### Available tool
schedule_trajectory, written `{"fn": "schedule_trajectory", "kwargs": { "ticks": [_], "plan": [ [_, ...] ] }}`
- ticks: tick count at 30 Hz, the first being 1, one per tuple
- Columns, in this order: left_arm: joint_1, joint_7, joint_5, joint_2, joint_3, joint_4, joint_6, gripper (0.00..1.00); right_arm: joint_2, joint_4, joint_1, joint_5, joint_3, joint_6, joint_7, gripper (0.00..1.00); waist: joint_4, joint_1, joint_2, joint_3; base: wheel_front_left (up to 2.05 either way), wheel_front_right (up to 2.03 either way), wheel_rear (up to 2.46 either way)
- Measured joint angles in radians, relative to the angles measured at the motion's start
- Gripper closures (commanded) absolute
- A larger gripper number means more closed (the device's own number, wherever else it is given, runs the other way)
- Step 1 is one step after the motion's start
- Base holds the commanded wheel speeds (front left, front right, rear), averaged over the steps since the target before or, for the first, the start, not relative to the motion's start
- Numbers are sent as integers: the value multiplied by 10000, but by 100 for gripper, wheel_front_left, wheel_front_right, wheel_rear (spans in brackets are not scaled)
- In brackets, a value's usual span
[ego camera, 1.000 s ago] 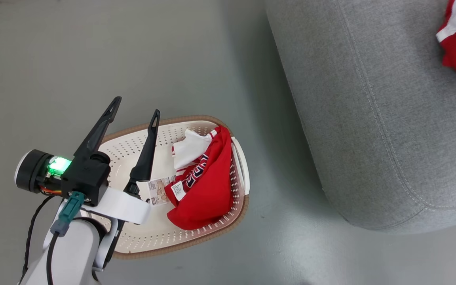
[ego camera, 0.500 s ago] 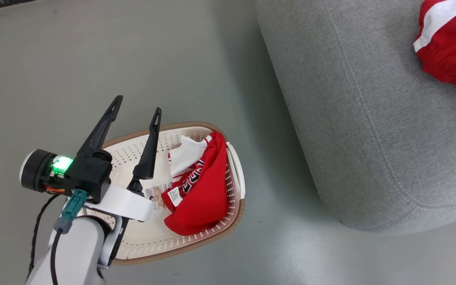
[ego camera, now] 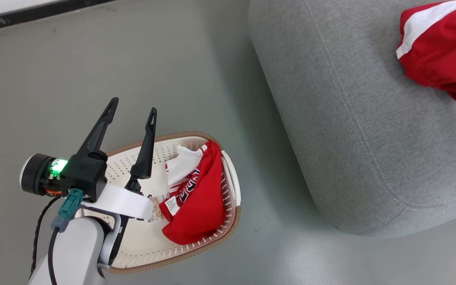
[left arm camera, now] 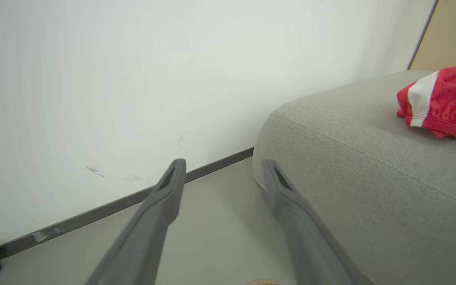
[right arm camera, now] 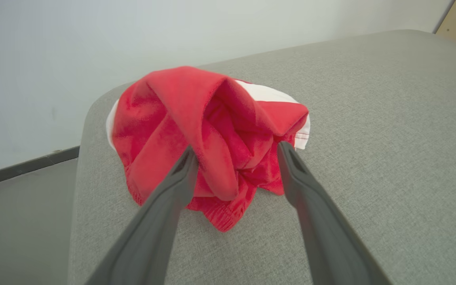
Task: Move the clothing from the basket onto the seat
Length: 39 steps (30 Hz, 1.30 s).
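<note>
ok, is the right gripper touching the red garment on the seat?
Cannot tell. In the right wrist view the open right gripper straddles the red garment lying on the seat; cloth overlaps both fingertips, with no plain gap or contact.

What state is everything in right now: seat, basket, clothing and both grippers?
seat: holds one garment.
basket: upright on the floor, one garment inside.
seat garment: crumpled, resting on the seat.
basket garment: bunched against the basket side nearest the seat.
left gripper: open, empty, by the basket.
right gripper: open, fingers on either side of the seat garment's folds.
</note>
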Motion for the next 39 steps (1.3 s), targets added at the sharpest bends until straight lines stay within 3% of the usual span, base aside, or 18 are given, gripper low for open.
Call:
{"fn": "schedule_trajectory", "kwargs": {
  "ticks": [21,39],
  "plan": [
    [436,-190,-491,-405,690,585,479,0,98,-2920,447,-1427,-238,0,-21,0,131,0,0,-1124,0,0,0],
    [1342,-203,-658,-863,1371,660,928,0,1722,-4537,1583,-2809,-821,0,-44,0,931,0,0,-2292,0,0,0]
  ]
}}
